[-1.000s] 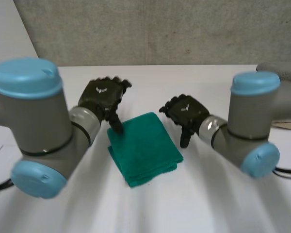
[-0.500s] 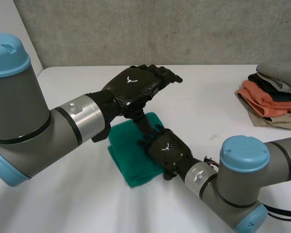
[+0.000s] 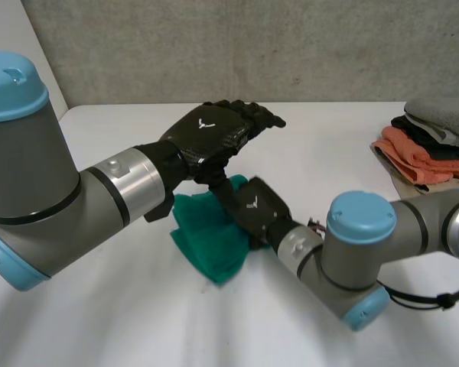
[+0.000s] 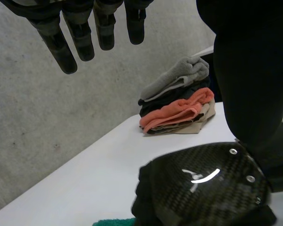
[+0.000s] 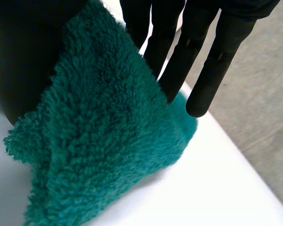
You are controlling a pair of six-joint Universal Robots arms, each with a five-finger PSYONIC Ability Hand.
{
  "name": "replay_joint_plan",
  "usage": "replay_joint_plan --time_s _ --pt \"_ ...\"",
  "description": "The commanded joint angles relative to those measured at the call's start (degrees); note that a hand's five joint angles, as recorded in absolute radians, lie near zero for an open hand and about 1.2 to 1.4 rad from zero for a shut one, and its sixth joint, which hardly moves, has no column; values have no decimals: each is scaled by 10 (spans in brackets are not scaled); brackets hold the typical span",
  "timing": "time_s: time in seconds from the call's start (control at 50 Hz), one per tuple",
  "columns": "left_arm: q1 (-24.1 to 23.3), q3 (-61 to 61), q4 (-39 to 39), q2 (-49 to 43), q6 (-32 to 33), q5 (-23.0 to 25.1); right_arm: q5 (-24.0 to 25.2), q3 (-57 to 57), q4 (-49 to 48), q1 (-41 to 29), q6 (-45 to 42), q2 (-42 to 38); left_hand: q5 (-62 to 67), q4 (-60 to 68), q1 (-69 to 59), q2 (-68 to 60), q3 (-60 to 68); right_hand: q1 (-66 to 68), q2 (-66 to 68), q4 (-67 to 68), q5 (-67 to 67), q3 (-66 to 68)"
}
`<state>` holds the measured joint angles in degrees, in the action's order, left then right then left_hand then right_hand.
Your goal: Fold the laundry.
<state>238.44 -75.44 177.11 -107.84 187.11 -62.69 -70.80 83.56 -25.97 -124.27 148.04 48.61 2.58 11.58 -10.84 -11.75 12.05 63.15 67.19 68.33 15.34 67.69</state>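
1. The green towel [image 3: 203,241] is found near the middle of the white worktop [image 3: 329,153]. It is bunched, and one part is raised off the surface under the right hand [image 3: 254,210].
2. The right hand is seen grasping the towel. In its wrist view the fluffy fabric is pinched between straight fingers [image 5: 203,66] and the thumb [image 5: 28,61], and the rest is left hanging loose.
3. The left hand [image 3: 210,138] is held released above the towel's 12 o'clock edge. Its fingers [image 4: 70,44] are straight and nothing is gripped.
4. The towel is judged light, soft and limp, and its nap is unlikely to slip. Sagging and crumpling are expected wherever it is unsupported, so it is best taken at a corner or along an edge, with the hands spread apart.
5. A stack of folded laundry [image 3: 432,149] is set at 2 o'clock from the towel, well apart, by the worktop's edge.
6. Open worktop is left at 6 o'clock and 12 o'clock of the towel. At 9 o'clock the room is narrowed by the left arm [image 3: 99,199]. Both hands are crowded over the cloth, so a knock between them is to be guarded against.
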Motion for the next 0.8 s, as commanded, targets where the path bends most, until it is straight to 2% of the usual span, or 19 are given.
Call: replay_joint_plan --time_s 0.02,0.12,0.26,0.28,0.34,0.38,0.44,0.62,0.66,0.68,0.72,0.8 --pt "1 23 2 5 -1 -1 -31 -108 8 2 44 -4 -24 -14 6 15 -18 168 128 117 547 123" --pt "3 31 3 23 -17 -1 -27 -172 59 3 74 -15 -24 -14 6 15 -18 168 128 117 547 123" --pt "11 13 3 29 -39 1 -22 -193 139 4 68 -65 -25 -15 8 17 -20 168 128 117 547 123" --pt "12 9 3 30 -39 1 -25 -193 149 5 66 -74 -25 -15 8 17 -20 6 -35 -46 384 -39" --pt "17 -4 3 29 -39 2 -30 -191 157 6 60 -79 -25 -15 8 17 -20 -255 -296 -307 123 -301" --pt "18 -8 3 29 -39 3 -30 -187 157 6 59 -78 -25 -15 8 17 -20 -330 -371 -382 48 -376" --pt "18 -9 3 27 -39 3 -31 -185 159 6 58 -76 -25 -15 8 17 -20 -349 -389 -401 29 -394" --pt "18 -9 3 28 -39 3 -31 -179 165 4 43 -73 -25 -15 8 17 -20 -329 -369 -381 49 -374" --pt "18 -9 3 27 -39 3 -29 -174 165 5 32 -73 -25 -15 8 17 -20 -175 -215 -227 203 -220" --pt "18 -9 3 27 -39 3 -26 -174 165 5 30 -73 -25 -15 8 17 -20 -6 -46 -58 372 -51" --pt "18 -9 3 26 -39 3 -29 -176 162 5 29 -73 -25 -15 8 17 -20 168 127 116 546 122" --pt "17 -7 4 27 -39 3 -29 -195 150 5 24 -62 -25 -15 8 17 -20 168 128 117 547 123"
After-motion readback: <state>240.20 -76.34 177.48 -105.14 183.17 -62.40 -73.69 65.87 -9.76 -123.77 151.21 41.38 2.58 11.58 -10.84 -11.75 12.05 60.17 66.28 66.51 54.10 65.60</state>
